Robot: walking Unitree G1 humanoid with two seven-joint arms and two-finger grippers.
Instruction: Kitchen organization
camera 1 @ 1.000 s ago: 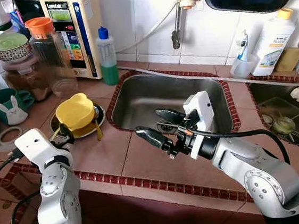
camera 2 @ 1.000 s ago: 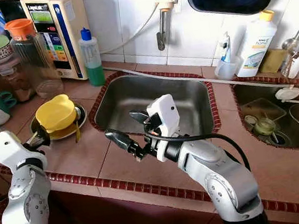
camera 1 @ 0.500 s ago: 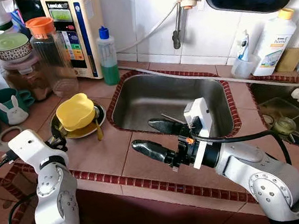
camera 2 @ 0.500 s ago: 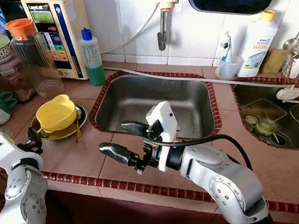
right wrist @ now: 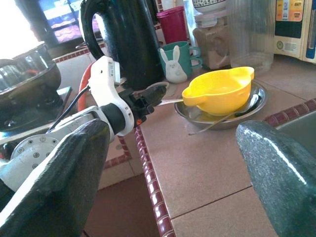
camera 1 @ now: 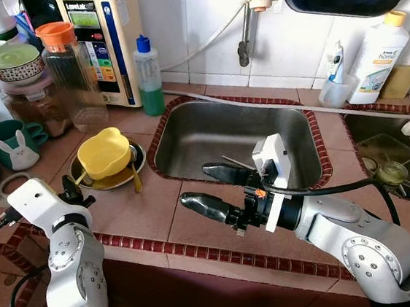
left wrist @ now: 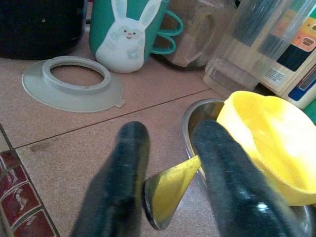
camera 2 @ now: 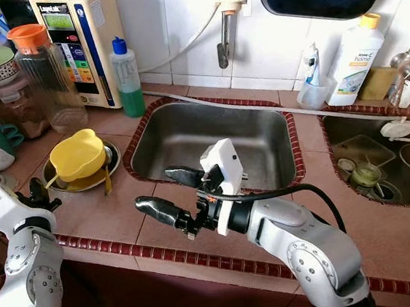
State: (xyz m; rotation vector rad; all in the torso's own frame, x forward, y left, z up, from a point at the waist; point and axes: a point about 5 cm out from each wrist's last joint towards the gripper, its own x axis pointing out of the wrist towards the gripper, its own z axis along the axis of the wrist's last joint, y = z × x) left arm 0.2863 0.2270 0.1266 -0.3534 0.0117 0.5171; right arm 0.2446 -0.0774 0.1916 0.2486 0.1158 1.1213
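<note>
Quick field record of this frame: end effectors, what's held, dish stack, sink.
left end effector: at the counter edge beside the metal plate, open around a spoon handle
right end effector: open, holding nothing, over the counter in front of the sink
yellow bowl: on the metal plate
rabbit mug: on the counter, further to the robot's left

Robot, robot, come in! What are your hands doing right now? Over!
Left hand open around a spoon handle by the yellow bowl. Right hand open above the counter, holding nothing. Nothing in the way.
</note>
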